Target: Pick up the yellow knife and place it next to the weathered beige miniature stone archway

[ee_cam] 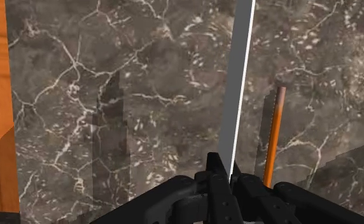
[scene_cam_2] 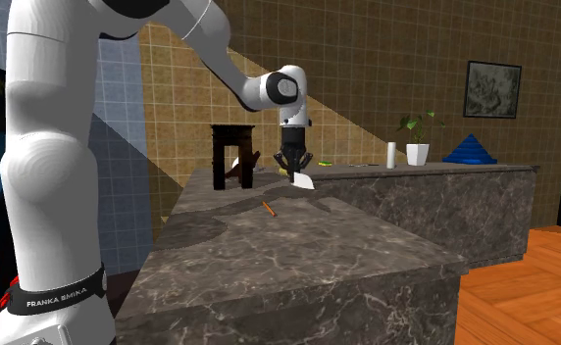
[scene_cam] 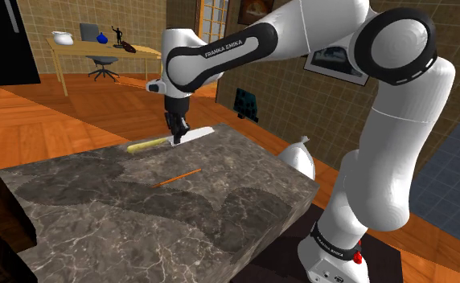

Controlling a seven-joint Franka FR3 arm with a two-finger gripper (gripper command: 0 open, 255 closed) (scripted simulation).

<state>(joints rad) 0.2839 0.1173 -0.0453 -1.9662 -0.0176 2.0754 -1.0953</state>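
**Gripper pinches the knife at the counter's far edge**

The black gripper (ee_cam: 230,167) points down at the stone with its two fingers drawn in tight on the knife (ee_cam: 238,83). In the wrist view the pale blade runs straight out from between them as a thin grey-white strip. In the shoulder view the fingers grip where the blade meets the yellow handle. The handle lies toward that view's left and the white blade toward its right, along the far edge of the dark veined marble counter (scene_cam: 180,217). I cannot tell whether the knife rests on the stone or hangs just above it.

A thin orange stick (scene_cam: 178,178) lies on the counter near the knife, on the side closer to the stand and apart from the blade.

In the second exterior view a dark arch-shaped piece (scene_cam_2: 234,152), with a flat top on two legs, stands beyond the gripper toward that view's left. I cannot tell whether it sits on the counter. Further right in the same view, a second counter run carries a plant in a white pot (scene_cam_2: 418,147) and a blue cone (scene_cam_2: 470,149).
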